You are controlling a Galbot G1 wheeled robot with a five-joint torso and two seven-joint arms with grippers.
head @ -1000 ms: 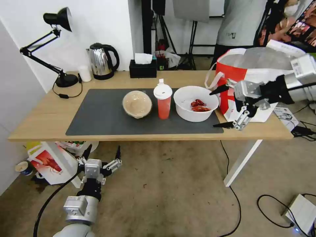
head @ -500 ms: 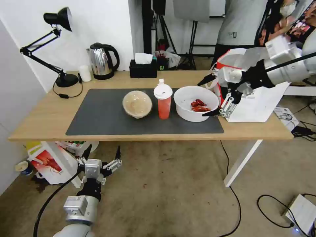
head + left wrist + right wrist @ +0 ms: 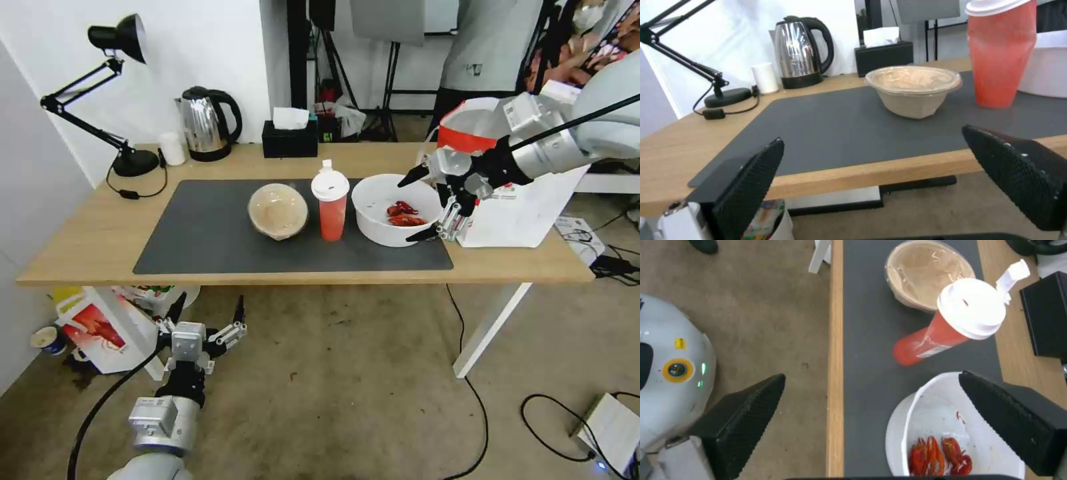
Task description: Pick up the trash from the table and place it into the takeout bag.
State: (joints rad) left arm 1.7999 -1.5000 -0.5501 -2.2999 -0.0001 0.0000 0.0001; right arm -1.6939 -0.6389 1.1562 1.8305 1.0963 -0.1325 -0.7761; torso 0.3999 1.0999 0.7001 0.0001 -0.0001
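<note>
Nearest, the left gripper [image 3: 205, 319] idles spread below the table [image 3: 87, 247] at seven o'clock. Farther, at three o'clock, the right gripper [image 3: 415, 207] hangs released beside the white bowl [image 3: 380, 220], before the takeout bag [image 3: 513, 207].

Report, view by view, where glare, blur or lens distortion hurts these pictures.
Head view: wide-angle bending at the edges; bright highlights on the steel electric kettle. Left wrist view: soft overall, and the open left gripper's near black fingers blur. Right wrist view: the red drink cup with white lid leans from perspective over the open right gripper.
</note>
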